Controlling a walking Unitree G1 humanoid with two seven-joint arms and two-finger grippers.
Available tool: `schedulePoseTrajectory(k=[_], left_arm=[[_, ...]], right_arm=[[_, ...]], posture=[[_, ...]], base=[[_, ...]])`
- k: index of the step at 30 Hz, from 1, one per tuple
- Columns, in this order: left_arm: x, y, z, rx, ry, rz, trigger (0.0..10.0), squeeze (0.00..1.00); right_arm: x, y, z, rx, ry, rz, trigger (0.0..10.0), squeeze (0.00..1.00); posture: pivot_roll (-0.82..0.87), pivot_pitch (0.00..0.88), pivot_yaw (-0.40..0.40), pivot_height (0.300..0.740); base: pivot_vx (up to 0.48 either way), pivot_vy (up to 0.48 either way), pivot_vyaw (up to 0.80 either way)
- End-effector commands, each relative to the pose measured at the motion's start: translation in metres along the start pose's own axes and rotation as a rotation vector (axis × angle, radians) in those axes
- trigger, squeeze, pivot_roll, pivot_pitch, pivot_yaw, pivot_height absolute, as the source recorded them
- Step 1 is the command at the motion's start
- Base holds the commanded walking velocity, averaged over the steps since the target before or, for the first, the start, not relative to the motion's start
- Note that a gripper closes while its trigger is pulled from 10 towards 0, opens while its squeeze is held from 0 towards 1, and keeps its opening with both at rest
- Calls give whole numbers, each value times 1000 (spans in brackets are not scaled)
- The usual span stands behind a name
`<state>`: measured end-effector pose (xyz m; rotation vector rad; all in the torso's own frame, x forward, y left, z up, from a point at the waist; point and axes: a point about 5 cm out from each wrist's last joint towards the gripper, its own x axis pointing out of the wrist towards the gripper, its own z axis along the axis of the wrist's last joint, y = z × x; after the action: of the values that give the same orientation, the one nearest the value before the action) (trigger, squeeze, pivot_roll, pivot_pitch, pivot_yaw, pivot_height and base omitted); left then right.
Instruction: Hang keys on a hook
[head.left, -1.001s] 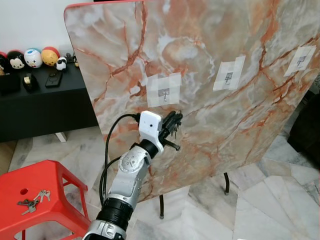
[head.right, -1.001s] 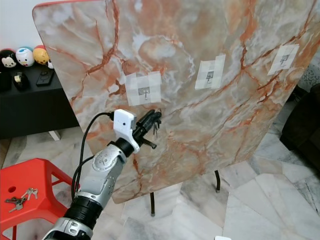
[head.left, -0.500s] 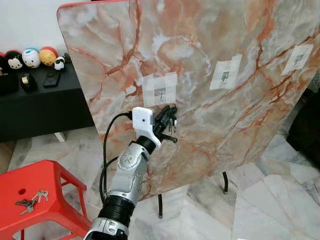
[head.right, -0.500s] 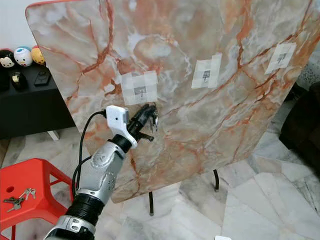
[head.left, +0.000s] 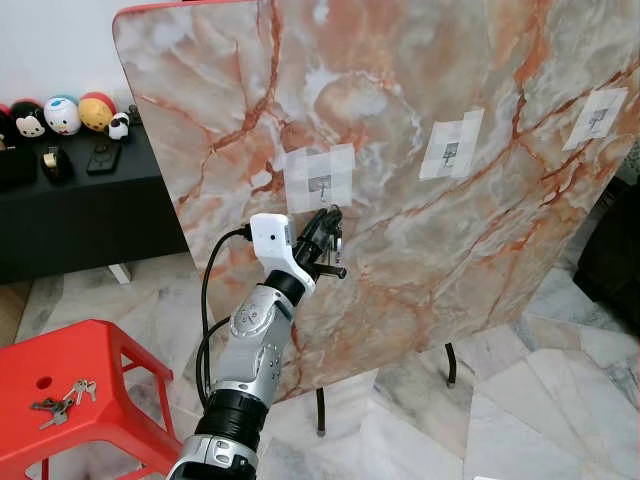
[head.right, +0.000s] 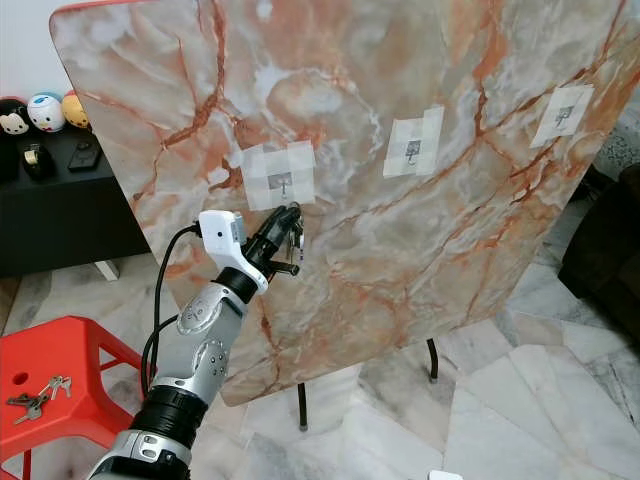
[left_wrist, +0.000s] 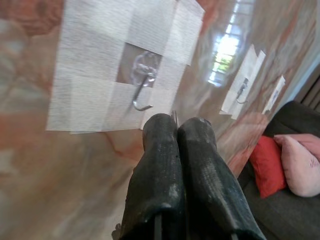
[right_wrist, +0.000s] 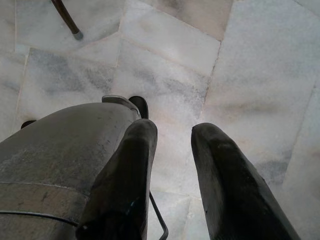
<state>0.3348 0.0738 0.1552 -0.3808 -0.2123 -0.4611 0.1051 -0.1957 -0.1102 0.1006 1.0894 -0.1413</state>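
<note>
Bright, even daylight; soft wrist-view foreground blur.

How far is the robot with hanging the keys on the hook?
Done: the left gripper is shut on the keys and raised to the marble board. In hand: it sits just below the leftmost hook. Left: slipping the ring over that hook and letting go. Spare keys lie on the red stool.

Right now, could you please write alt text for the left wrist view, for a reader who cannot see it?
The left gripper, its two black fingers pressed together, points at a metal hook taped to a marble-patterned board. Two more taped hooks recede along the board, beside a dark sofa with cushions.
</note>
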Motion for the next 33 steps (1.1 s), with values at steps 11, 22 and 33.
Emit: schedulePoseTrajectory(k=[11,22,33], left_arm=[[5,-3,7,-59,-15,-6,10000,0],[9,-5,12,-63,-31,-17,10000,0],[14,-8,16,-69,-50,-12,10000,0]], right_arm=[[0,0,0,11,-5,-4,10000,0],[0,0,0,8,-4,-4,10000,0],[0,-1,0,6,-5,-4,10000,0]], posture=[[2,0,-35,740],[2,0,-37,740],[0,0,-37,740]], base=[[0,0,0],[0,0,0],[0,0,0]])
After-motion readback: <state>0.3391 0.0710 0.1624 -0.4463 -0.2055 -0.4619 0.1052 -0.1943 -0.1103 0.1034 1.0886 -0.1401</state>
